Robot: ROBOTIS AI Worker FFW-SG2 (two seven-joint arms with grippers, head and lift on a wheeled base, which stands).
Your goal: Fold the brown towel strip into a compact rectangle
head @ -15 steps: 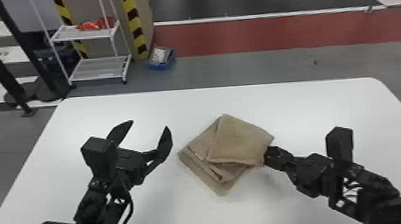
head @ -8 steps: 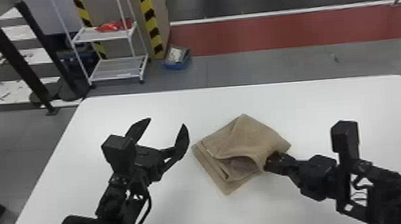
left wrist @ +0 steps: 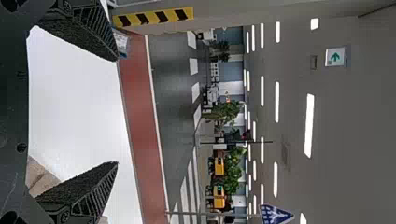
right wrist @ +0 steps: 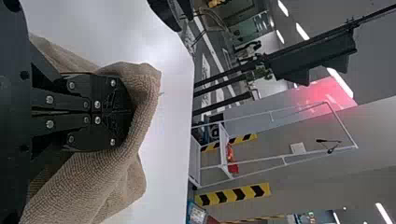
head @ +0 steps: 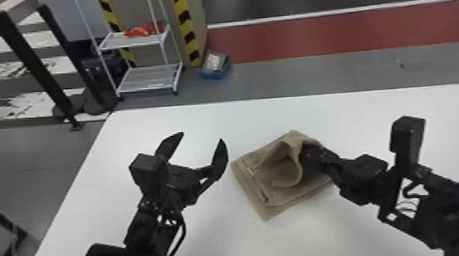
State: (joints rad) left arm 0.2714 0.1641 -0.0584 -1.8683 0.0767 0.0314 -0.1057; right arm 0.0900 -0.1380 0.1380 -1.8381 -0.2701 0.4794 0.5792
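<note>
The brown towel strip (head: 278, 197) is laid on a white table (head: 357, 118), between two black robot arms, already folded into a small stack of layers. Its upper layer (head: 297, 167) is raised and bent into an open, curling loop, and the lower layers are left flat, with their folded edges stacked at the side nearer the left arm.

By the right gripper (head: 311, 153), the cloth is held at the side of the stack nearer that arm; in the right wrist view its two fingers (right wrist: 100, 91) are pressed together, with towel wrapped around their tips. The left gripper (head: 202, 136) is spread wide, with nothing held, and is poised above the table beside the stack, apart from the cloth.

The step in hand is judged to be a late fold: the top flap is being handled so that it can be laid over the rest. The rectangle is not yet finished, since the top is puffed up and uneven. For the next move, the pinched edge should be brought down in line with the layers beneath, released gently, and the loop pressed flat. If the cloth is pulled too far, the lower layers may be dragged askew or the flap left crumpled.
</note>
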